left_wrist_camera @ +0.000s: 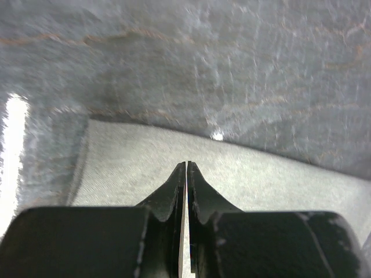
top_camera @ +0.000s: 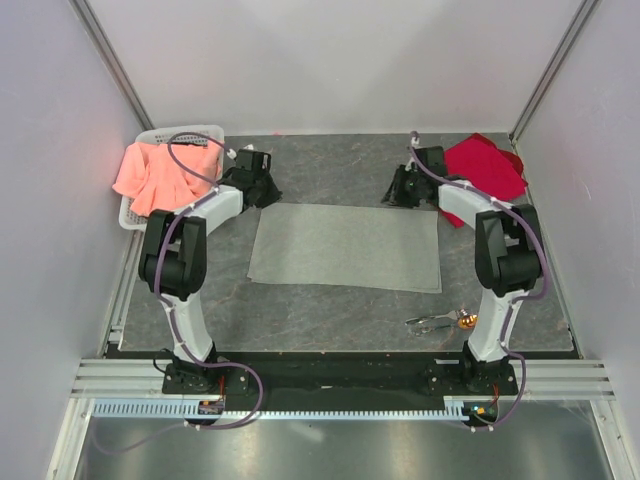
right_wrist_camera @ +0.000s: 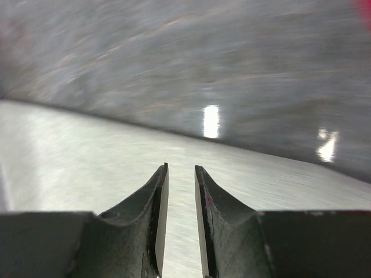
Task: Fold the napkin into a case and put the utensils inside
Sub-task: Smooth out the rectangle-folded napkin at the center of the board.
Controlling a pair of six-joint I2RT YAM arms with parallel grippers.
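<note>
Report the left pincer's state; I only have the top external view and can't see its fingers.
Observer: Left wrist view shows the left pincer shut, tips over the napkin near its far edge.
Operator: Now the right one.
Observer: The right pincer is open by a narrow gap, nothing held in it.
Operator: Say what lies under it.
Observer: Napkin, its far edge just ahead of the tips.

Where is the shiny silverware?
In the top view, the silverware lies on the table at the near right, just past the napkin's near right corner and next to the right arm's base.
</note>
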